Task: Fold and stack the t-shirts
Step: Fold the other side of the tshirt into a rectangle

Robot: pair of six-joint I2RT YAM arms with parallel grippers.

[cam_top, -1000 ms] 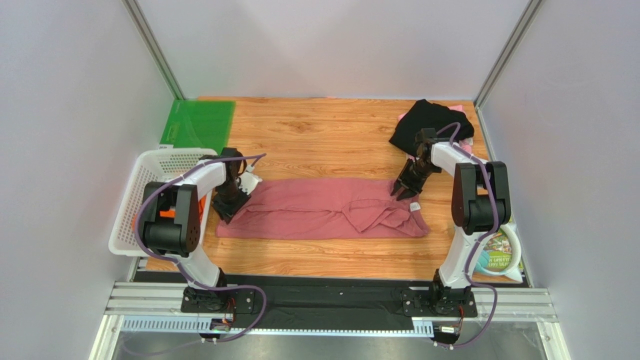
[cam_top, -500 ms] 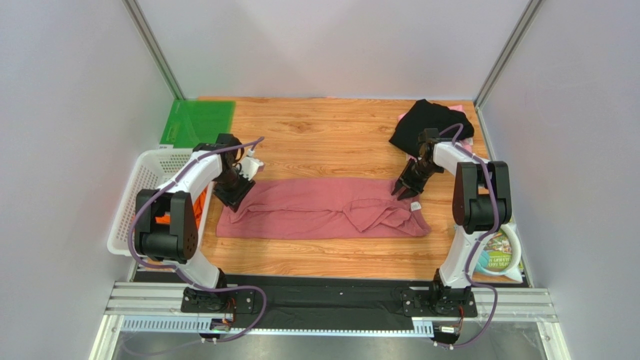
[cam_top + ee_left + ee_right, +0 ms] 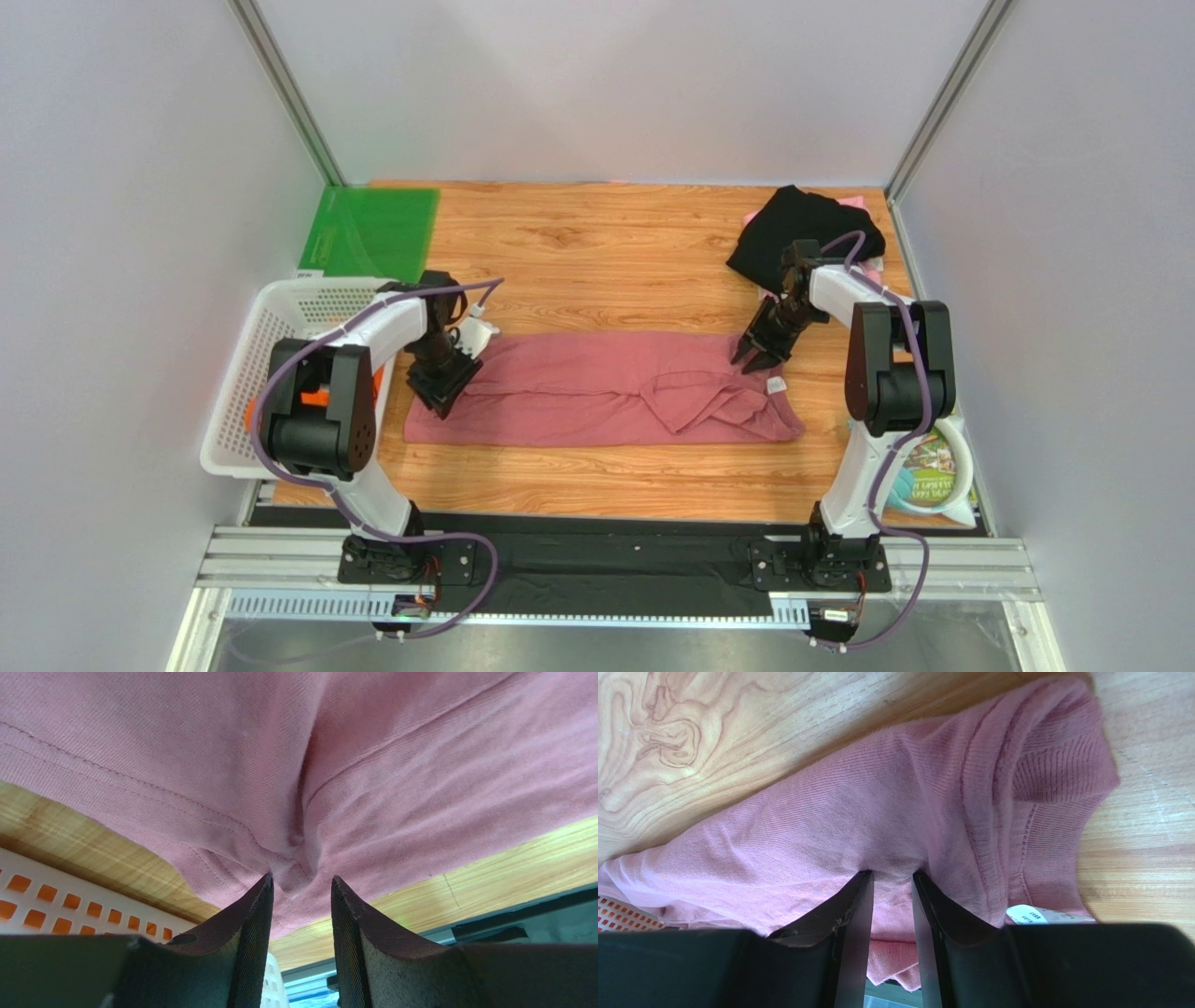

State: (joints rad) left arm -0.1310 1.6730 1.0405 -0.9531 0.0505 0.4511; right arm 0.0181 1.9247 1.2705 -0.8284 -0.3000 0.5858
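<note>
- The dusty-rose t-shirt (image 3: 603, 389) is lying on the worktop (image 3: 603, 259) as a long band, midway between near and far edges.
- Its long axis is running left to right. The collar end is pointing right (the white neck label (image 3: 1027, 915) is showing there), and a stitched hem is lying at the left.
- The right end effector (image 3: 762, 350) is resting part-open on the cloth at the far right part of the band.
- The left end effector (image 3: 446, 375) is being held at the middle of the left end, just beside the white basket (image 3: 267, 350). A pucker of hem is sitting between its part-open jaws, but whether it is being clamped cannot be told.
- The step in hand is being judged as taking both ends, for smoothing or for a fold.
- A firm bite on the left hem is being called for before any lift, with all the layers caught.
- Both ends are best being raised together and kept lightly taut along the long axis, so that the bunched wrinkles right of the middle are being pulled flat.
- A black t-shirt (image 3: 786, 231) is lying at the far right corner, apart from the band.
</note>
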